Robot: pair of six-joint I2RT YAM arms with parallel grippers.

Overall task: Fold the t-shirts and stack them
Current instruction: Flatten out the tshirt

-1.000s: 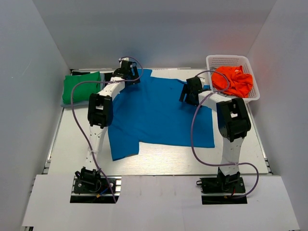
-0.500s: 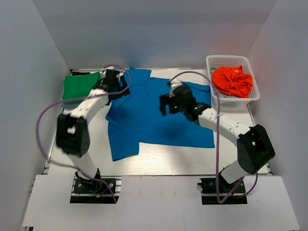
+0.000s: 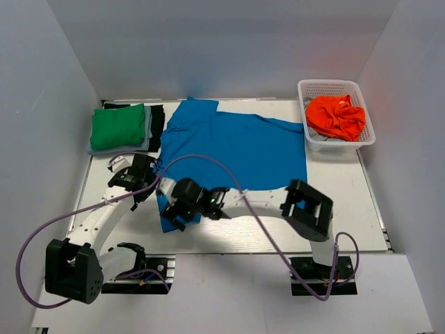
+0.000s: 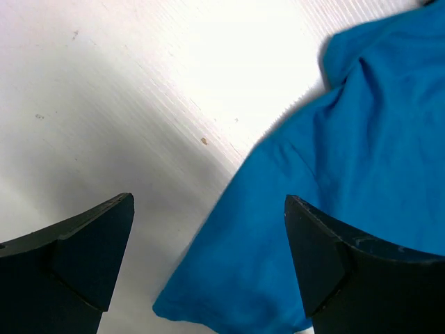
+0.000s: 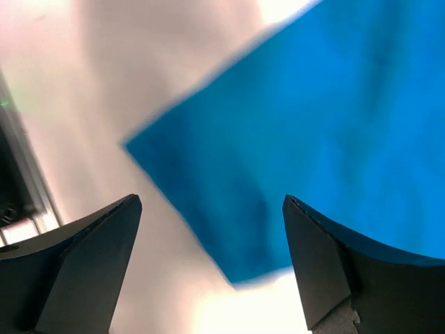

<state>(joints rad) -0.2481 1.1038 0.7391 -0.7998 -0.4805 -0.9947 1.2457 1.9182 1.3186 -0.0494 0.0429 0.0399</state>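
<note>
White arms [image 3: 104, 217], black joints [image 3: 306, 209], purplish cables [image 3: 208, 159], seemingly matte black gripper fingers [image 4: 90, 243].

A white desk [image 3: 348, 198] fills the floor of a plain enclosure. Pale grey walls close it in: a back wall [image 3: 229, 49] along the far edge, a left wall [image 3: 42, 139] and a right wall [image 3: 410, 146] slanting outward. A faint orange tint [image 3: 381, 94] lies on the right wall by the far right corner. Metal rails [image 3: 71, 229] run along the desk's side edges. A white board [image 3: 229, 292] covers the near edge. The left wrist view shows the desk top finely ribbed, with bright glare [image 4: 229, 56].
</note>
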